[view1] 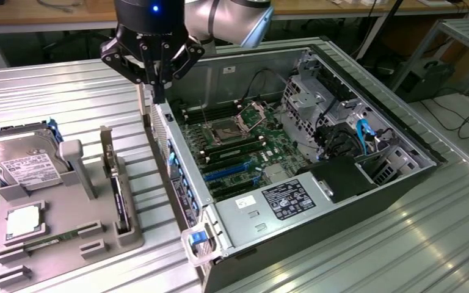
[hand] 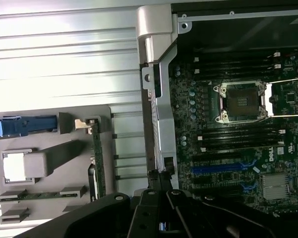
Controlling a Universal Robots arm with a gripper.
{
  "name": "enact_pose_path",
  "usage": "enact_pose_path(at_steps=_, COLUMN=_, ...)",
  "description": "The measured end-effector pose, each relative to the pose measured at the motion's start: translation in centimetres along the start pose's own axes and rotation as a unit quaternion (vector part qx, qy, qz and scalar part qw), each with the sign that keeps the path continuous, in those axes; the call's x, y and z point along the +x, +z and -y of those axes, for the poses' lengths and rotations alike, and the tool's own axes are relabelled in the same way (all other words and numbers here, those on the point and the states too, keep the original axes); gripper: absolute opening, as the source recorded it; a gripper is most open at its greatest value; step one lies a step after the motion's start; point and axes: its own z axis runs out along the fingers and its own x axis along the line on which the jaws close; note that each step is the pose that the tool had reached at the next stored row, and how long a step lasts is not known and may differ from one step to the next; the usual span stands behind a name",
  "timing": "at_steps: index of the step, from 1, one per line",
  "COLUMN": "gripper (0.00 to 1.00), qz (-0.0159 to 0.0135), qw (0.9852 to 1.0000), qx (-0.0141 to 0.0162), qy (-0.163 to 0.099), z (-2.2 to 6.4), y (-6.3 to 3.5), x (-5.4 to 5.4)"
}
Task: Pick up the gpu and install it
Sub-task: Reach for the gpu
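**Gripper poised over the case, card in its tray.** A Universal Robots arm's gripper (view1: 159, 93) hangs above the rear wall (view1: 181, 177) of an open computer case (view1: 385, 119). Its fingers are drawn together, with nothing seen between them.

The gpu (view1: 120, 198) sits lower than the gripper and off to one side, toward the exterior view's left. It stands on its long edge in a slot of the grey tray (view1: 63, 207). Its long axis runs roughly parallel to the rear wall under the gripper. Its pale bracket end points toward the hard drive (view1: 19, 162) at the tray's far end. Gripper and card are apart, not touching.

The exterior view takes in the whole case on the ribbed metal table (view1: 71, 91). The power supply (view1: 279, 204) lies farther along the rear wall from the gripper, and a memory stick (view1: 55, 237) lies flat in the tray beyond the card.

The wrist view looks down past the fingertips. There the gpu (hand: 96, 158) shows as a thin strip seen edge-on, with the bracket's bent tab (hand: 82, 124) catching the light. On the gripper's other side lies the motherboard (hand: 228, 144), with its CPU socket (hand: 241, 101) and blue expansion slots (hand: 213, 169) uncovered.

A strip of bare table separates the tray from the case wall. The card's upper edge stands clear above its holder.
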Motion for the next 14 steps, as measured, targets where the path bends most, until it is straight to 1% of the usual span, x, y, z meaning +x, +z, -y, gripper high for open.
enact_pose_path(at_steps=14, gripper=0.11, qz=0.0000, qw=1.0000, qx=0.0000, qy=0.000, z=0.55, y=-0.04, x=1.04)
